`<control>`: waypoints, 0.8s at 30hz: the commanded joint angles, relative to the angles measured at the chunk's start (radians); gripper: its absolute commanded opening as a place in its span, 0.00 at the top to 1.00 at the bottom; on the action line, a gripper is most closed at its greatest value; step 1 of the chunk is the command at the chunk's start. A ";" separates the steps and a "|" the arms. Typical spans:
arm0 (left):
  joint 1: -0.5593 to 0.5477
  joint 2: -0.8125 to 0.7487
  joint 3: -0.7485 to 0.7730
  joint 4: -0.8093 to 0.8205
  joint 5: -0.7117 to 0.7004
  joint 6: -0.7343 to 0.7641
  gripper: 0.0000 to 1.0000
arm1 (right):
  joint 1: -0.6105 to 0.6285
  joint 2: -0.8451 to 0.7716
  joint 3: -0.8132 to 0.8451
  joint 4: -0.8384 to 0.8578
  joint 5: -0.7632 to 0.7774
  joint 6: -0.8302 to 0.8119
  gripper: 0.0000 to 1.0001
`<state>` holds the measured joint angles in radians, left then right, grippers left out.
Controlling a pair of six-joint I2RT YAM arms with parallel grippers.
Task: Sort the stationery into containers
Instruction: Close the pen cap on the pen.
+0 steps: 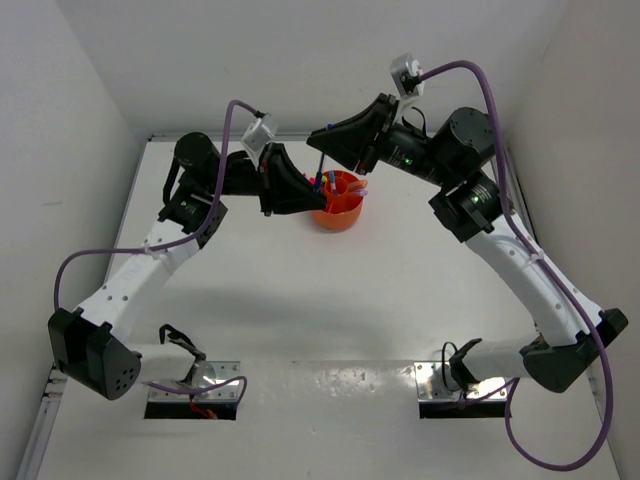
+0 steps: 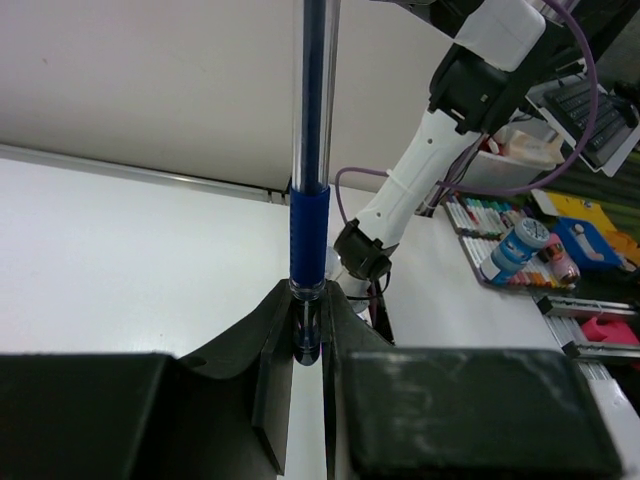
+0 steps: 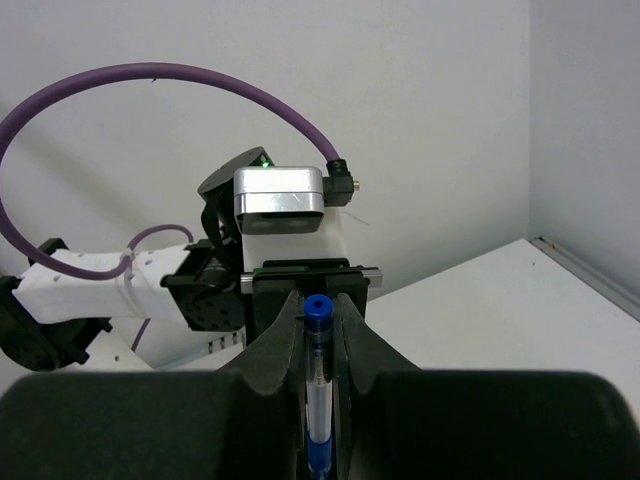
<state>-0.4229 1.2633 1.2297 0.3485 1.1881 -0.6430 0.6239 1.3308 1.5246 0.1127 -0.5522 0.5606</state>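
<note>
My left gripper (image 2: 308,345) is clamped tight on a blue pen (image 2: 308,230) that stands up out of it; my right gripper (image 3: 318,312) pinches a blue pen too, maybe the same one, I cannot tell; both hang near the orange tub (image 1: 338,215); I think a hand-over comes next; keep hold with the right, then let go with the left.

The round orange plastic tub (image 1: 340,215) is crowded from the left by the black left gripper (image 1: 312,203) and from above by the black right gripper (image 1: 322,140), both clamped on one thin blue pen (image 1: 318,168) standing upright between them. Other pens (image 1: 357,186) stand in the tub's mouth; open room lies over the white table (image 1: 330,310) on its near side.
</note>
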 commanded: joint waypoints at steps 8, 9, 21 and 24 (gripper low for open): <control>0.012 -0.053 0.132 0.074 -0.174 0.161 1.00 | 0.053 0.048 -0.070 -0.211 -0.130 0.028 1.00; 0.010 -0.054 0.139 0.061 -0.174 0.175 1.00 | 0.053 0.048 -0.072 -0.211 -0.129 0.028 1.00; 0.003 -0.048 0.185 -0.058 -0.217 0.239 1.00 | 0.068 0.051 -0.083 -0.211 -0.130 0.012 1.00; 0.007 -0.036 0.188 -0.147 -0.229 0.267 0.65 | 0.051 0.061 -0.044 -0.211 -0.123 0.002 1.00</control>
<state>-0.4240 1.2606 1.3052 0.0914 1.1084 -0.4141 0.6266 1.3380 1.5074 0.1204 -0.5377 0.5426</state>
